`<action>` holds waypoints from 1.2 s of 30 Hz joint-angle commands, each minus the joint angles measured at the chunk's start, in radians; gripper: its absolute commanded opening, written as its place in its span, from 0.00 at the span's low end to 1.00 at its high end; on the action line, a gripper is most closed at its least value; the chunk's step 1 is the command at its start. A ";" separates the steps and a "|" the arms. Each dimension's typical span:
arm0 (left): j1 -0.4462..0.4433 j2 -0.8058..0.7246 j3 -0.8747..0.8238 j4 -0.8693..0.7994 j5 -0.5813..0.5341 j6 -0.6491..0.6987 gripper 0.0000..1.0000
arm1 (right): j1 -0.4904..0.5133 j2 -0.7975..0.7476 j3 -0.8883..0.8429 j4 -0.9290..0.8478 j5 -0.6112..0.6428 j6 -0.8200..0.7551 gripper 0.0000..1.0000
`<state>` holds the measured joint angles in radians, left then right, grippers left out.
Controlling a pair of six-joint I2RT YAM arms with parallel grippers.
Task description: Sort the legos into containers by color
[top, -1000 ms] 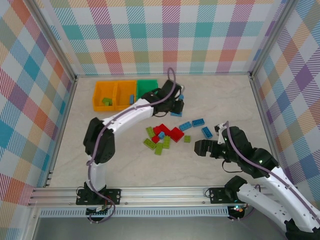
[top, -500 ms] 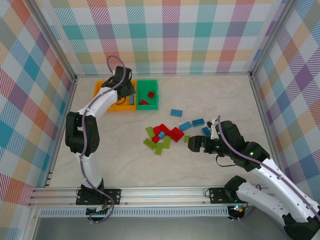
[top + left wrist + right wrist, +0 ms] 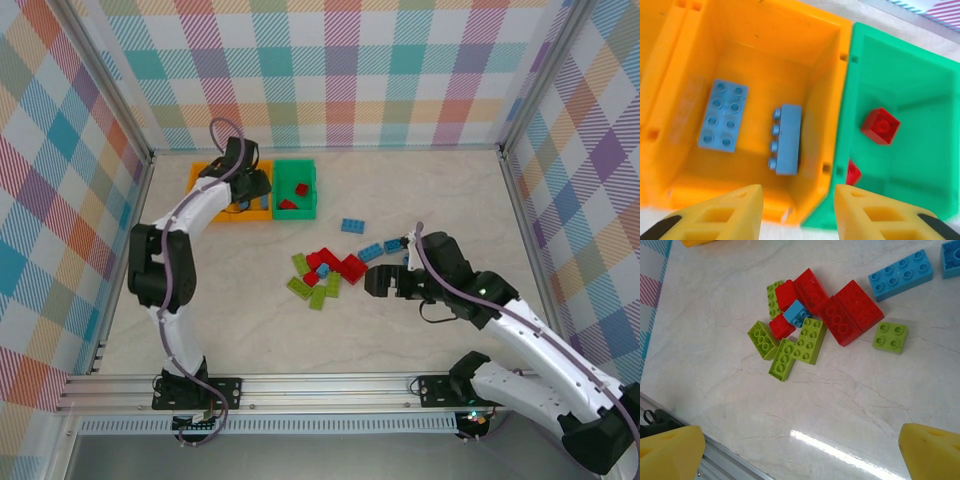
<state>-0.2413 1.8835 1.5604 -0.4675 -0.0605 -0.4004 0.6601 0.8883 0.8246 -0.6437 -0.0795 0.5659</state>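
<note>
Top external view: the left arm reaches far left, left gripper [image 3: 245, 186] slightly open and empty over blue legos [image 3: 722, 115] in the middle orange bin [image 3: 815, 55], while the bent right arm holds right gripper [image 3: 378, 282] wide beside the lego pile [image 3: 340, 267] on the table [image 3: 430, 200].

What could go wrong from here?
The right gripper hangs wide open near the small blue brick, which is wedged among red bricks and green bricks, so a grab may drag neighbours along. The left gripper sits near the orange bin wall beside the green bin; drops could stray.
</note>
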 commanded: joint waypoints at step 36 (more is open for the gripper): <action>-0.571 -1.163 -0.641 -0.229 -0.107 0.605 0.97 | -0.013 0.780 0.117 0.260 0.257 -0.094 0.57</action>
<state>-0.7975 0.7174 0.9047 -0.7498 -0.0879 0.3199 0.6537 1.6596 0.9253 -0.3988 0.1879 0.4561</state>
